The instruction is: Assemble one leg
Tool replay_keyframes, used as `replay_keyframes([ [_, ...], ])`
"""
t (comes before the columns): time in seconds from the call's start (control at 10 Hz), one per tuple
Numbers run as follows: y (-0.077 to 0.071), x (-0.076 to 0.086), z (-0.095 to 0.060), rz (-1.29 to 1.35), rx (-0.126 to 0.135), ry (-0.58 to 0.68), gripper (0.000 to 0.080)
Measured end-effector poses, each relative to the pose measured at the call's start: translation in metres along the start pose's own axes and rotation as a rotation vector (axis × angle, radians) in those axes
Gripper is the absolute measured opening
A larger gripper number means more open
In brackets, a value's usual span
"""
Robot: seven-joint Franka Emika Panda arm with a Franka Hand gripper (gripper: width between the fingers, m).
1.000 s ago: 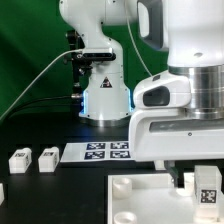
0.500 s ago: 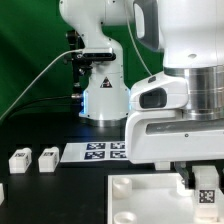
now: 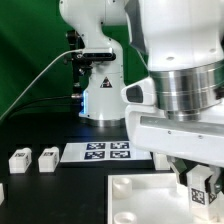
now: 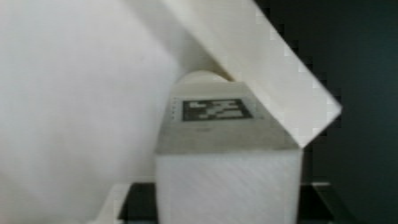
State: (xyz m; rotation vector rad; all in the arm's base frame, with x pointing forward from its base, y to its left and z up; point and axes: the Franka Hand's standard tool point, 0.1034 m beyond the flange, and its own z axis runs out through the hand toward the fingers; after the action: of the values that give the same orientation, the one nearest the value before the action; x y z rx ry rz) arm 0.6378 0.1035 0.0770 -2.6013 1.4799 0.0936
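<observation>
Clamping the leg [image 3: 201, 181] in the tool [image 3: 200, 188], low at the exterior view's right, tag facing the camera. Holding it upright over the near right part of the large white panel [image 3: 140, 200]; not telling whether touching. Filling the wrist view's middle with the same tagged leg [image 4: 217, 112]. Farther back, toward the exterior view's left, seeing two more tagged blocks [image 3: 33, 158] lying side by side on the dark tabletop [image 3: 40, 135]. Beyond them, finding the marker board [image 3: 105, 152] lying flat before the arm's base [image 3: 103, 95].

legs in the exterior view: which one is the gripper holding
The leg at the exterior view's right, clamped in the gripper above the white panel; other legs sit free at the left.
</observation>
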Motion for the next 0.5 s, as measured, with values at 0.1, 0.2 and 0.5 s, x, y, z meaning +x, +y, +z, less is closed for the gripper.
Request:
replay_keyframes([
  [0.1,0.0019,-0.0001,-0.0001,0.127,0.01,-0.011,0.0291],
  [0.2,0.0027,-0.0014,0.0002,0.258,0.011,-0.02,0.0291],
  [0.5,0.0001,-0.0097,0.0008,0.59,0.003,-0.023,0.0291],
])
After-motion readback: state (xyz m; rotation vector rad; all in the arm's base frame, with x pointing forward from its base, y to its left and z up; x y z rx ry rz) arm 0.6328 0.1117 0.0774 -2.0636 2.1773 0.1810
